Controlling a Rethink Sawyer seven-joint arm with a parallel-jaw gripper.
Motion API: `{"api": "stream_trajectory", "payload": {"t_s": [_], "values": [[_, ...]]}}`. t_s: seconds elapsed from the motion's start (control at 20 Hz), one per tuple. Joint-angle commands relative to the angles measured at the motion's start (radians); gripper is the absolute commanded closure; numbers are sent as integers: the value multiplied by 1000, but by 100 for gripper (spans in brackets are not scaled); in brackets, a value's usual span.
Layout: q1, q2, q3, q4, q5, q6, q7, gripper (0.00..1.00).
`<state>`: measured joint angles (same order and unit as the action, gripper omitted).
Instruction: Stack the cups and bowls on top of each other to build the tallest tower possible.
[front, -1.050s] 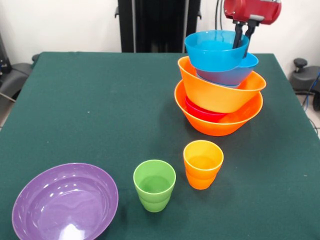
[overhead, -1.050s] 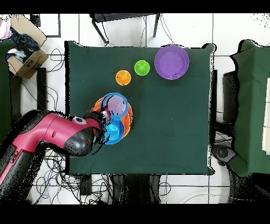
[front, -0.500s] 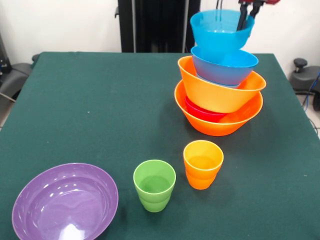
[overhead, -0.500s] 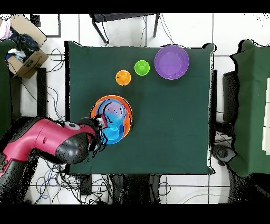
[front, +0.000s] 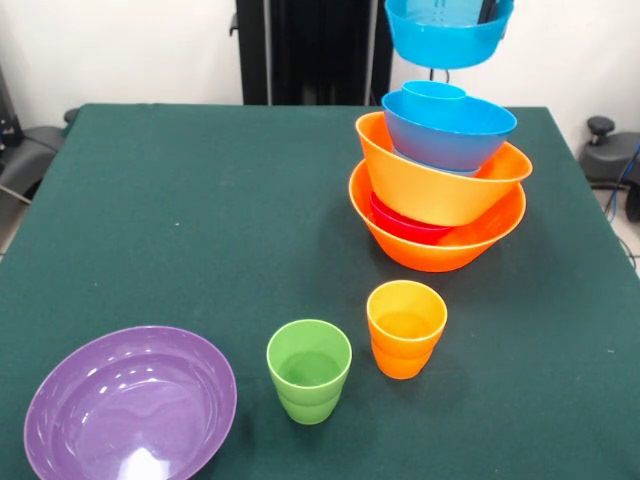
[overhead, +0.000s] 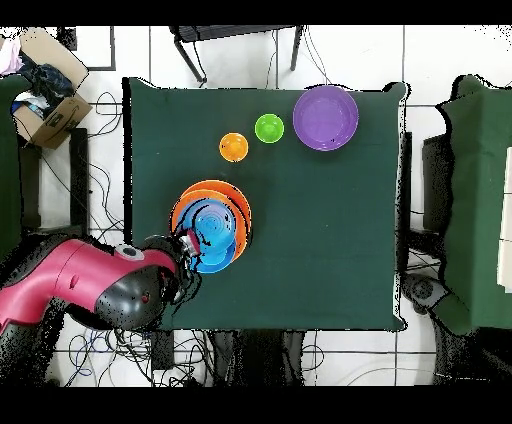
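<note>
bright, even indoor light fills both views, and the front view is crisp across the whole green table (front: 160, 200). short soft shadows fall beside the green cup (front: 309, 370) and orange cup (front: 405, 327). white glare spots sit low inside the purple bowl (front: 130, 405), with glossy highlights on the tower (front: 440, 190). in the overhead view small things look softer.

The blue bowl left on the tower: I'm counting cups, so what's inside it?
A blue cup stands inside the blue bowl, only its rim showing above the bowl's edge. The bowl's wall hides its lower part and anything beneath.
</note>
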<state>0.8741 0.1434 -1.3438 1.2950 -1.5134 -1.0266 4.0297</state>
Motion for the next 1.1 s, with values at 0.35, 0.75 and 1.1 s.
{"api": "stream_trajectory", "payload": {"t_s": [0.35, 0.75, 1.1], "values": [[-16, 15, 199, 11, 38, 78, -123, 100], [-28, 11, 220, 5, 67, 123, -176, 100], [-29, 21, 239, 4, 66, 154, -149, 100]]}}
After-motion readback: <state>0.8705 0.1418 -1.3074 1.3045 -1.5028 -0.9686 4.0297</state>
